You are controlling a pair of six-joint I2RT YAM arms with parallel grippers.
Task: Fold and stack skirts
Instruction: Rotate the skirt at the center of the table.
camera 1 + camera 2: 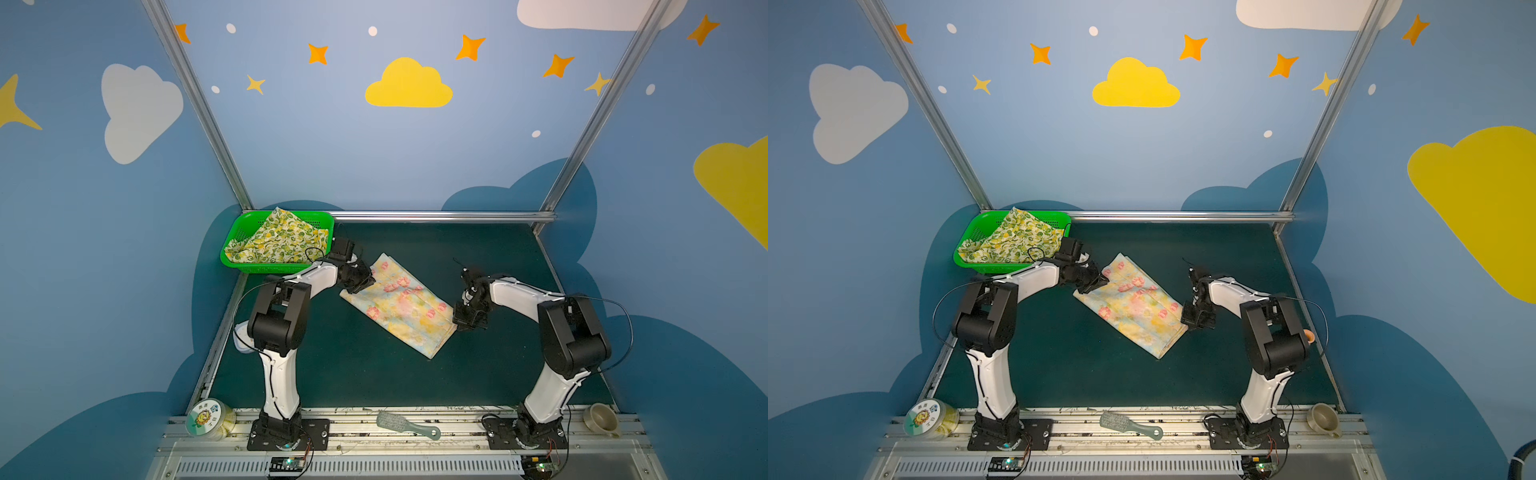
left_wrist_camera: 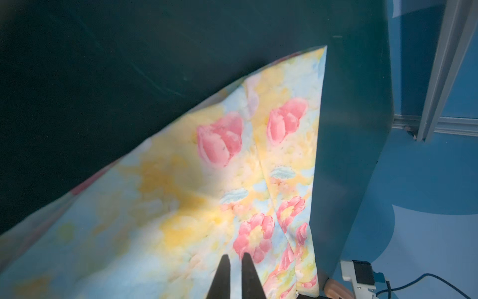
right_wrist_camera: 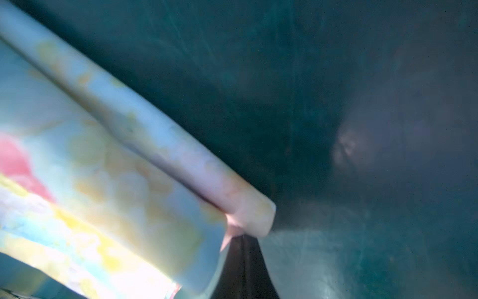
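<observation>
Dark green mat [image 1: 353,374], walled left, far and right. Count: two skirts, one basket, two grippers. Green basket [image 1: 249,266] in the far-left corner holds the lemon skirt [image 1: 278,241]. Left gripper [image 1: 365,279], jaws narrow, pinches the left edge of the pastel skirt [image 1: 403,307], which lies folded diagonally at centre. Right gripper [image 1: 461,326], jaws closed, pinches its right corner. Open mat lies nearer.

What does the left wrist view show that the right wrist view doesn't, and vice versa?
Only the left wrist view: sharp pink flowers and a seam on the flowered skirt, the metal frame post, and the left gripper nearly closed on the cloth. Only the right wrist view: a rolled edge of the skirt pinched in the shut right gripper. Both: that skirt and the dark green table.
</observation>
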